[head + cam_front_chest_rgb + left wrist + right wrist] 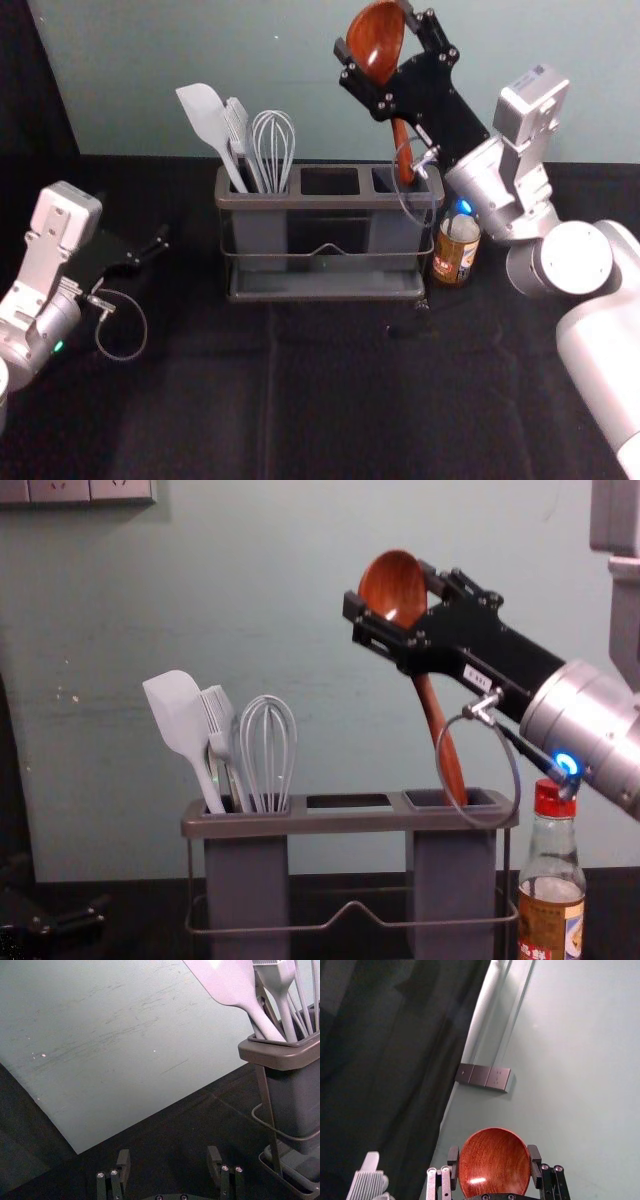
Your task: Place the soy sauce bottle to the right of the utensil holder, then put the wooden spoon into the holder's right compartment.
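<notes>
Okay, head view first: my right claw is up over the far side of the bench, closed on the bowl of the wooden spoon, handle hanging down at the right end of the utensil holder. The soy sauce bottle stands upright just beside that end, so step one looks done to me. My idle left claw is out by the bench's left side.

Left wrist view, and those fingers are wide apart, nothing between them. The spatula leans out over the rim, so I'd leave that arm parked; swing it in and it could hook the thing.

Right wrist view now: one finger against each side of the bowl. It's round and smooth, and that's my worry. If the handle end strikes a rim, the spoon could pivot in the grip, and I'd be pushing it in crooked.

Chest view, the tense one! The handle slants, its end at the mouth of the right compartment; I can't tell whether it's inside. Drop straight down on that slant and it might jam on the wall or drag the holder. The cable loops by the rim and could snag, and the wrist is very near the red cap. Lower carelessly and over goes the bottle.
</notes>
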